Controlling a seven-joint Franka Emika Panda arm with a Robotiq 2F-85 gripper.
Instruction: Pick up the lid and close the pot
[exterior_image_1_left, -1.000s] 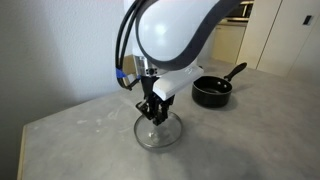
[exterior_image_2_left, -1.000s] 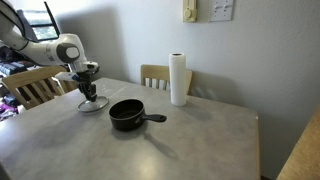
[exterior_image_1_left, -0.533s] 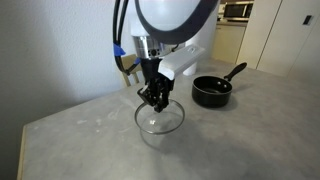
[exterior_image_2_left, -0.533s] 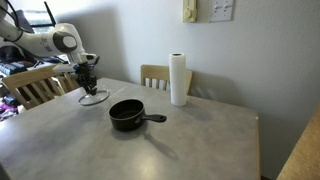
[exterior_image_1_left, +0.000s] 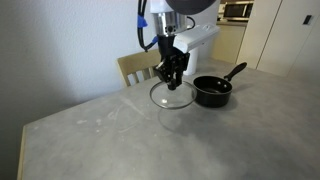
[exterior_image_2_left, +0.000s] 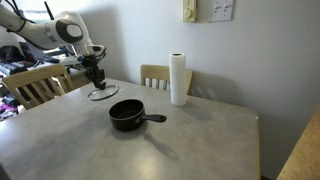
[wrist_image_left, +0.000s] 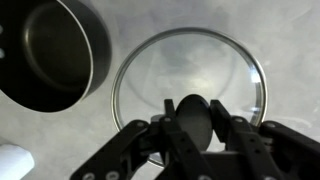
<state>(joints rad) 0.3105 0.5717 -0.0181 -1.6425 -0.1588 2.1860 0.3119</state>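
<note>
My gripper (exterior_image_1_left: 171, 76) is shut on the black knob of the clear glass lid (exterior_image_1_left: 172, 97) and holds the lid in the air above the table. In the wrist view the jaws (wrist_image_left: 196, 122) clamp the knob, with the lid (wrist_image_left: 190, 70) spread out below. The small black pot (exterior_image_1_left: 212, 91) stands on the table just beside the lid, its long handle pointing away. In an exterior view the lid (exterior_image_2_left: 102, 93) hangs from the gripper (exterior_image_2_left: 96, 79) a short way from the pot (exterior_image_2_left: 127, 115). The pot's open mouth (wrist_image_left: 45, 55) shows at the wrist view's upper left.
A tall white paper towel roll (exterior_image_2_left: 178, 80) stands on the grey table (exterior_image_2_left: 180, 145) behind the pot. Wooden chairs (exterior_image_2_left: 158, 76) stand at the table's far edge, one (exterior_image_1_left: 135, 68) close behind the gripper. A wall runs behind.
The gripper has lifted the lid off the table and carried it toward the pot, rising as it went. The pot has not moved.
</note>
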